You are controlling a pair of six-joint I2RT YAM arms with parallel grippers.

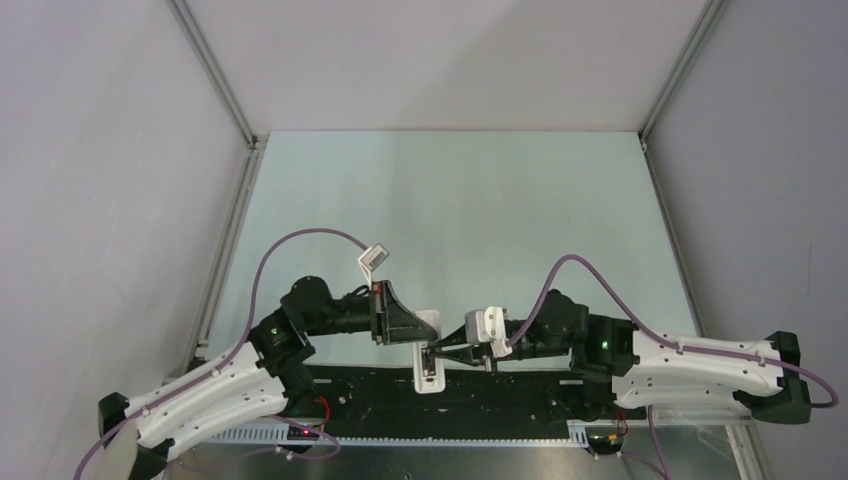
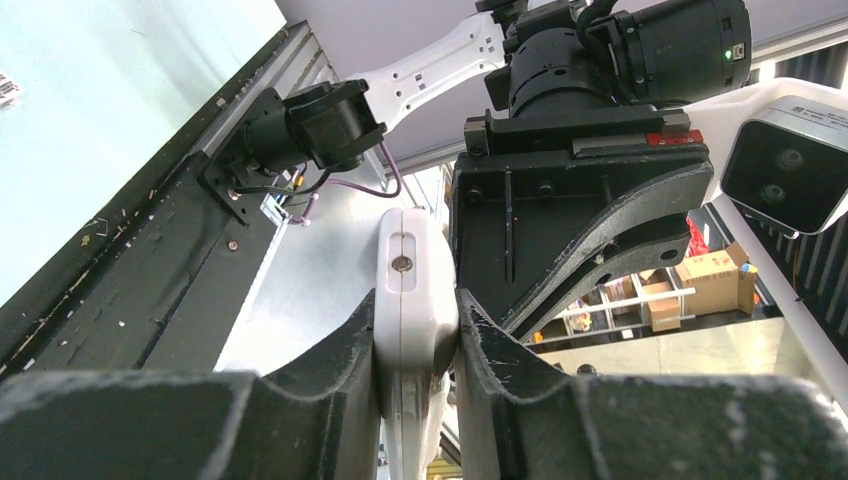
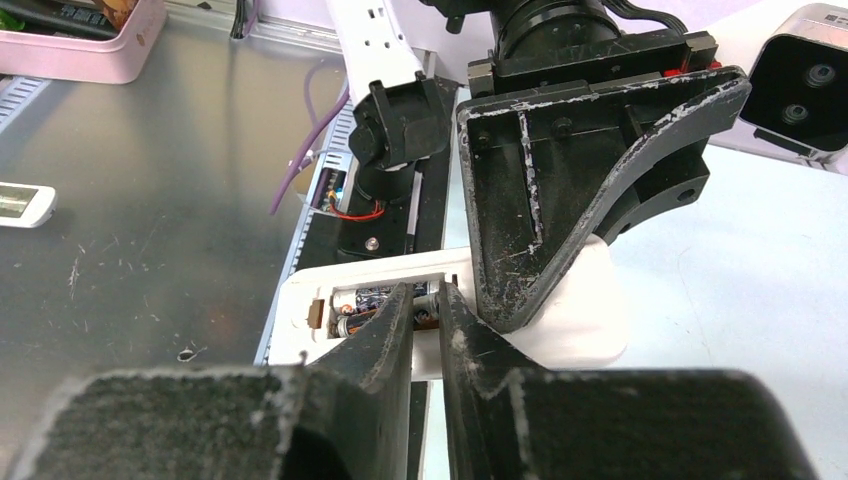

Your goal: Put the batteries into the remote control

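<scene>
My left gripper (image 1: 412, 330) is shut on the remote control (image 1: 428, 375), a white slab held by its front and back faces over the table's near edge. In the left wrist view the remote control (image 2: 415, 270) stands edge-on, pinched between the left gripper (image 2: 417, 300) fingers. Its back faces my right wrist camera, and the open bay in the remote control (image 3: 300, 315) holds two batteries (image 3: 360, 300) lying side by side. The right gripper (image 3: 426, 292) has its tips down in that bay on the batteries. Its jaws stand almost together with a narrow gap and nothing between them.
A black rail (image 1: 520, 400) runs along the near edge under both grippers. Beyond it on the metal bench lie a pink box (image 3: 90, 45) and a small white device (image 3: 20, 205). The right wrist's white camera module (image 3: 810, 70) hangs close to the right gripper.
</scene>
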